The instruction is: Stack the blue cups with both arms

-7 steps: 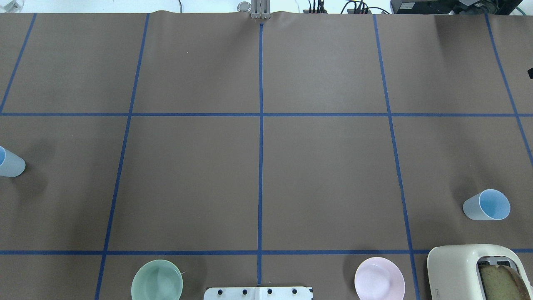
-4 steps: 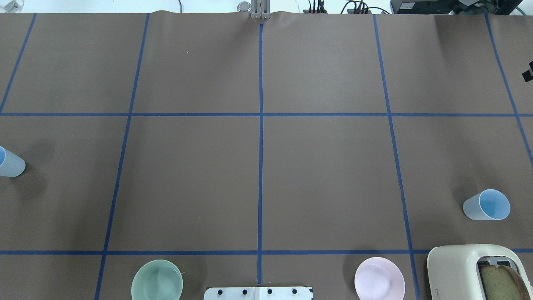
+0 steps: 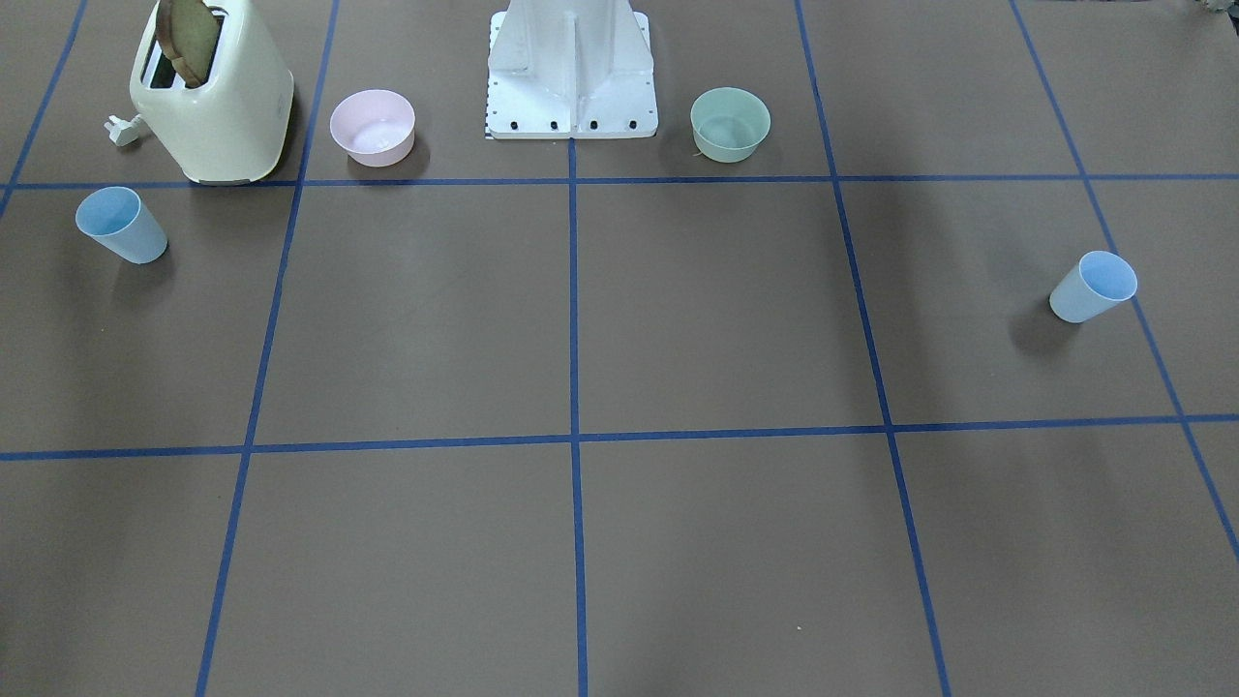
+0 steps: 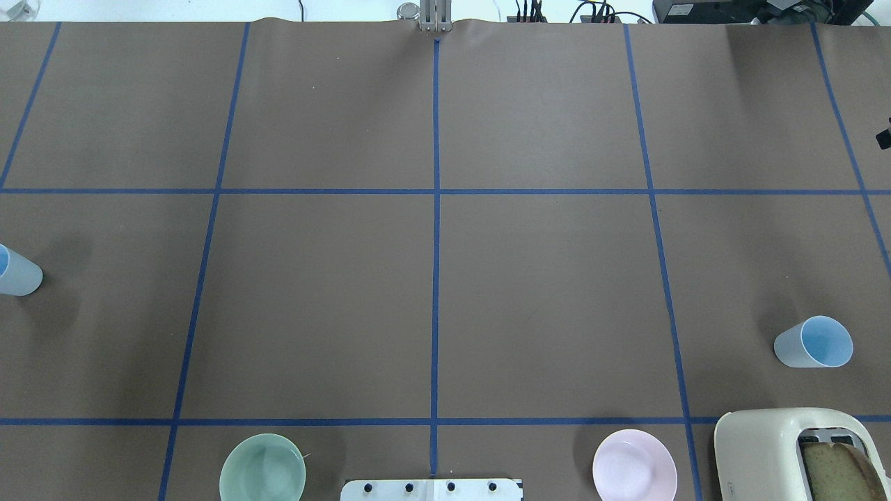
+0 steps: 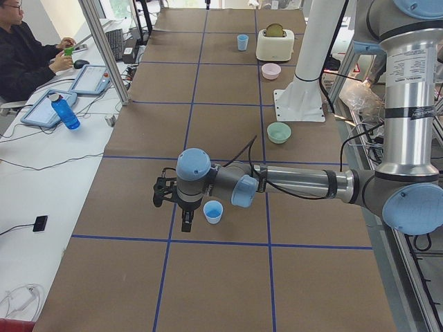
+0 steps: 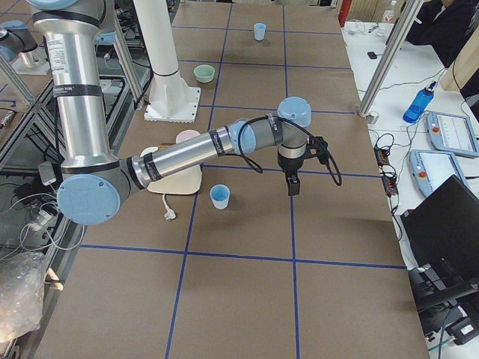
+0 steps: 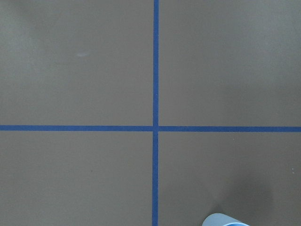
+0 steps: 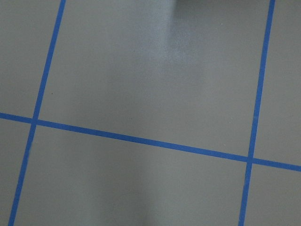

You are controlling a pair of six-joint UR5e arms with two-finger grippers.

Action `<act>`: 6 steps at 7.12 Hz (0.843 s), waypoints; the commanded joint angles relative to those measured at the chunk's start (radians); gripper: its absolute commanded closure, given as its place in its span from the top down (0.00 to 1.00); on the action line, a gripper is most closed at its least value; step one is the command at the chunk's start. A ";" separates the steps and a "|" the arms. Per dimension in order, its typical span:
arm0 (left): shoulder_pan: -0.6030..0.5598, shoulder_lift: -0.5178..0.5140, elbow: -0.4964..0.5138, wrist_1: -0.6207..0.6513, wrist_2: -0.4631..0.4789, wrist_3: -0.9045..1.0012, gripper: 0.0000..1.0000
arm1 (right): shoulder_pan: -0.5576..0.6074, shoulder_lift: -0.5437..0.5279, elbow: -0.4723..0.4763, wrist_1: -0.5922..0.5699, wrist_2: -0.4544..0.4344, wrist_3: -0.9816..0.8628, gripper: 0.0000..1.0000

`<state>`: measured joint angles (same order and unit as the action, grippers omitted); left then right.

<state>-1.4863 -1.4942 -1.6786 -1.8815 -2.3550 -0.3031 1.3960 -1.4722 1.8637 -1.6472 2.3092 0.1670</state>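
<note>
Two pale-blue cups stand upright at opposite ends of the table. One cup (image 4: 814,342) (image 3: 121,225) (image 6: 219,197) is on my right side. The other cup (image 4: 17,271) (image 3: 1092,287) (image 5: 213,211) is on my left side, and its rim shows at the bottom edge of the left wrist view (image 7: 225,220). My left gripper (image 5: 185,221) hangs just beside the left cup, on its operators' side. My right gripper (image 6: 292,183) hangs further out past the right cup; only a black sliver of it (image 4: 884,136) shows overhead. I cannot tell whether either is open.
A cream toaster (image 4: 779,445) holding a bread slice stands just robot-side of the right cup. A pink bowl (image 4: 634,465), a mint-green bowl (image 4: 262,467) and the white pedestal base (image 4: 431,489) line the robot-side edge. Operators' desks flank the far side.
The black sliver of the right gripper at the overhead view's right edge has shifted slightly toward the robot. The cups have not moved.
</note>
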 commanded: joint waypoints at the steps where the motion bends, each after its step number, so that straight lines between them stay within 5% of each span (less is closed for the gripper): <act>1: 0.036 0.005 0.055 -0.094 0.000 -0.024 0.98 | 0.000 0.000 0.006 0.000 0.006 0.000 1.00; 6: 0.113 0.003 0.083 -0.123 0.000 -0.037 0.98 | 0.000 0.001 0.020 0.000 0.006 0.034 1.00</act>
<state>-1.3860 -1.4897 -1.6039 -1.9990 -2.3547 -0.3396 1.3960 -1.4728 1.8830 -1.6475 2.3135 0.1970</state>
